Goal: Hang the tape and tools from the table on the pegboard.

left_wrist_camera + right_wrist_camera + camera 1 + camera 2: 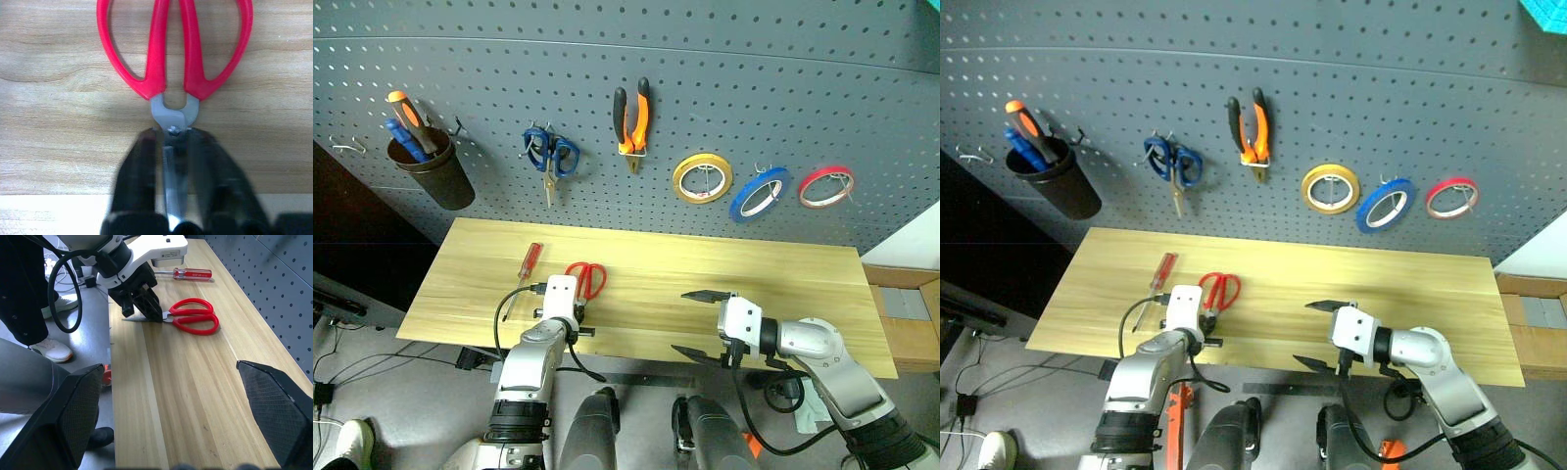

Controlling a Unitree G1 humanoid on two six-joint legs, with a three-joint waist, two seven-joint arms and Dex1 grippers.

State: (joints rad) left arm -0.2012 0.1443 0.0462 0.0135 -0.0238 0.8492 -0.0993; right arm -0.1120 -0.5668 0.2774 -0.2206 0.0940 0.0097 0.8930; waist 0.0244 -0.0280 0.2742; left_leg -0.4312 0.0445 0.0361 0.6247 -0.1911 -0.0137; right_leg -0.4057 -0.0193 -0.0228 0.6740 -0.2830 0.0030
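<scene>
Two black fingers [142, 166] are clamped on the red-handled scissors [193, 322] blades.
Handles are pointed away toward the pegboard [705, 88]; the right gripper [700, 323] is held spread, well apart.

a workshop: tool-hung pegboard [724, 78] above a wooden table [783, 284].

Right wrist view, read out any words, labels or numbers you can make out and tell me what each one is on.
Screwdriver: a line of white print runs along its red handle, too small to read.
Left tool: a small dark marking sits on the white housing above it, too blurred to read.
Red-handled scissors, table and pegboard: no text on them.
So nothing can be quoted.
</scene>
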